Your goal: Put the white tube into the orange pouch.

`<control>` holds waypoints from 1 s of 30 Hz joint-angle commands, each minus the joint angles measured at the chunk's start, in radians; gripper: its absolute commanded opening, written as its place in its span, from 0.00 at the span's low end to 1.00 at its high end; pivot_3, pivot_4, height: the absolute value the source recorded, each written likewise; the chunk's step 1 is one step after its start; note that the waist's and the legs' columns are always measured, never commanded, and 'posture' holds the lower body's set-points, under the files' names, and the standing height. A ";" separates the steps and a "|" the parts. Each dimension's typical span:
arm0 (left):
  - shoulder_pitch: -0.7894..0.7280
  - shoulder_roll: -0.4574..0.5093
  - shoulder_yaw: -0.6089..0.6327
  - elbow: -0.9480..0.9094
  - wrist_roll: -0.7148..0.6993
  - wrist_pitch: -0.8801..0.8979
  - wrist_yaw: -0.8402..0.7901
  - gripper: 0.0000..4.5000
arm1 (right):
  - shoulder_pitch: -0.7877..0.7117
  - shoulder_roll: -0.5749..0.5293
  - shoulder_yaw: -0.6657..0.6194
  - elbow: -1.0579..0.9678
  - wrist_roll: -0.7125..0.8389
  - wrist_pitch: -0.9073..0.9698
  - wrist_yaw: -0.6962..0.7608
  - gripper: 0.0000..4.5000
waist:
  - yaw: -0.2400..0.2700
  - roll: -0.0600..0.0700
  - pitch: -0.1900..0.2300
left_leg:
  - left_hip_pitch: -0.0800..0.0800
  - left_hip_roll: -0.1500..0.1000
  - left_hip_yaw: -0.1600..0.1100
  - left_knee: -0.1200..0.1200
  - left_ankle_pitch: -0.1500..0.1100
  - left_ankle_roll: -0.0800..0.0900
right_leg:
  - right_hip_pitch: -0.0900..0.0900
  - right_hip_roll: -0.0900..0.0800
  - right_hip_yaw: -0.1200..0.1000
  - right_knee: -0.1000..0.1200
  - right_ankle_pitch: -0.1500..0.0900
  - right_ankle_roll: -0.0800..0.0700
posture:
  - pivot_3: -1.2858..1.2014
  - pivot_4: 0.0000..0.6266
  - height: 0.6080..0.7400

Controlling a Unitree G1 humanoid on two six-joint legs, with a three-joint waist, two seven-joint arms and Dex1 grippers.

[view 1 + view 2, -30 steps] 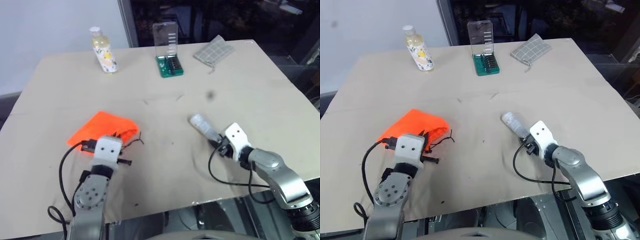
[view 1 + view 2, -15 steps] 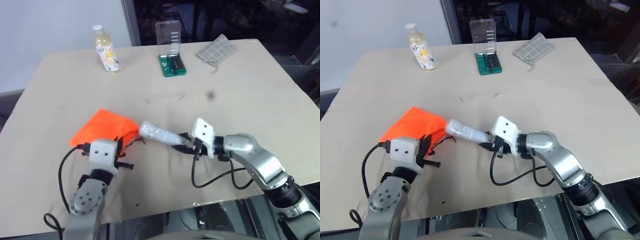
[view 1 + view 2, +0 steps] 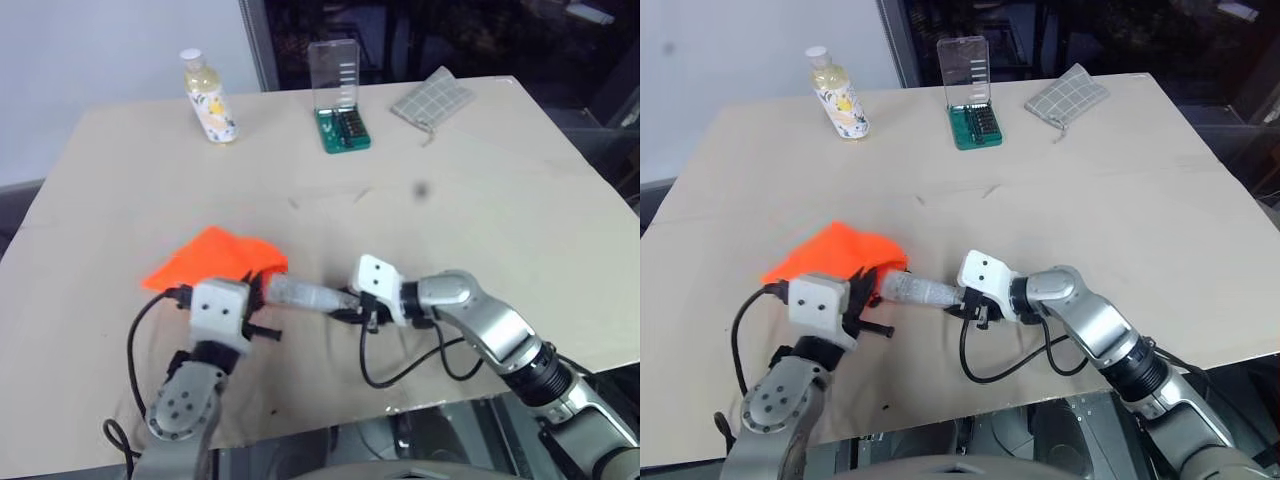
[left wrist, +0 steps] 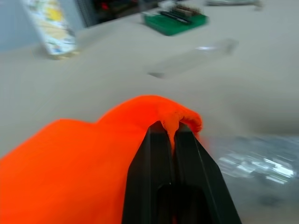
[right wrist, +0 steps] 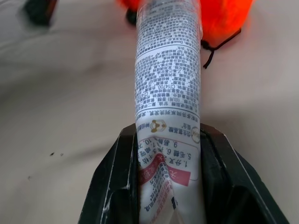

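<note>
Right pincer (image 3: 958,300), clamped on the white tube (image 3: 912,291), has swung from lower right to lower centre. Tube tip now meets the orange pouch (image 3: 835,255), its rim pinched in the closed left pincer (image 4: 170,135); insertion looks imminent.

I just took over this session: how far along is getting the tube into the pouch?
Done: the right gripper is shut on the white tube, lifted. In hand: the left gripper pinches a fold of the orange pouch, and the tube's far end points at the pouch mouth. Left: push the tube inside and release it.
</note>
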 commanded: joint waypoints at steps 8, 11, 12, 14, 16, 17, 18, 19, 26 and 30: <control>-0.004 0.043 -0.108 -0.066 0.012 0.036 -0.022 0.00 | -0.136 0.157 -0.016 0.098 -0.020 0.037 -0.050 0.32 | -0.002 0.002 0.001 | 0.000 0.000 0.000 -0.001 0.000 0.000 | -0.001 0.001 0.000 0.000 0.000 0.000 | 0.52 0.24 1.00; -0.015 0.047 -0.111 -0.066 -0.006 0.054 -0.035 0.00 | -0.184 0.254 -0.051 0.188 -0.026 0.076 -0.128 0.32 | -0.003 0.003 0.002 | 0.000 0.000 0.000 -0.001 0.000 0.000 | -0.001 0.001 0.000 0.000 0.000 0.000 | 0.52 0.24 1.00; -0.020 0.049 -0.111 -0.065 -0.011 0.058 -0.040 0.00 | -0.201 0.282 -0.059 0.218 -0.028 0.091 -0.148 0.32 | -0.004 0.003 0.002 | 0.000 0.000 0.000 -0.001 0.000 -0.001 | -0.001 0.001 0.000 0.000 0.000 0.000 | 0.52 0.24 1.00; -0.026 0.053 -0.112 -0.065 -0.018 0.063 -0.045 0.00 | -0.222 0.311 -0.050 0.256 -0.040 0.103 -0.165 0.32 | -0.002 0.003 0.002 | 0.000 0.000 0.000 -0.002 0.000 -0.001 | -0.002 0.000 0.000 0.000 0.000 0.000 | 0.52 0.24 1.00; -0.032 0.057 -0.115 -0.067 -0.028 0.068 -0.051 0.00 | -0.237 0.341 -0.028 0.292 -0.062 0.112 -0.187 0.32 | -0.003 0.003 0.002 | 0.000 0.000 -0.001 -0.002 0.000 -0.001 | -0.002 0.000 0.000 0.000 0.000 0.000 | 0.52 0.24 1.00; -0.034 0.059 -0.116 -0.069 -0.032 0.070 -0.053 0.00 | -0.244 0.361 -0.028 0.312 -0.068 0.119 -0.202 0.32 | -0.003 0.004 0.002 | 0.000 0.000 0.000 -0.002 0.000 -0.001 | -0.002 0.000 0.000 0.000 0.000 0.000 | 0.52 0.24 1.00; -0.036 0.060 -0.116 -0.068 -0.036 0.071 -0.055 0.00 | -0.251 0.378 -0.030 0.329 -0.072 0.121 -0.213 0.32 | -0.004 0.004 0.002 | 0.000 0.000 0.000 -0.002 0.000 -0.001 | -0.002 0.000 0.000 0.000 0.000 0.000 | 0.52 0.24 1.00; -0.035 0.061 -0.115 -0.068 -0.040 0.072 -0.058 0.00 | -0.257 0.394 -0.035 0.348 -0.075 0.120 -0.224 0.32 | -0.004 0.004 0.002 | 0.000 0.000 0.000 -0.002 0.000 -0.001 | -0.002 0.000 0.000 0.000 0.000 0.000 | 0.52 0.24 1.00; -0.044 0.062 -0.112 -0.061 -0.052 0.075 -0.065 0.00 | -0.272 0.442 -0.077 0.406 -0.073 0.078 -0.241 0.64 | -0.005 0.004 0.002 | -0.001 0.000 0.000 -0.003 0.001 -0.002 | -0.004 0.001 0.001 0.001 0.000 0.000 | 0.52 0.24 1.00; -0.064 0.014 -0.071 -0.057 -0.121 0.109 -0.047 0.00 | -0.247 0.471 -0.137 0.390 -0.030 0.067 -0.242 0.95 | -0.005 0.004 0.002 | -0.001 0.000 0.000 -0.003 0.001 -0.002 | -0.004 0.001 0.001 0.001 0.000 0.000 | 0.52 0.24 1.00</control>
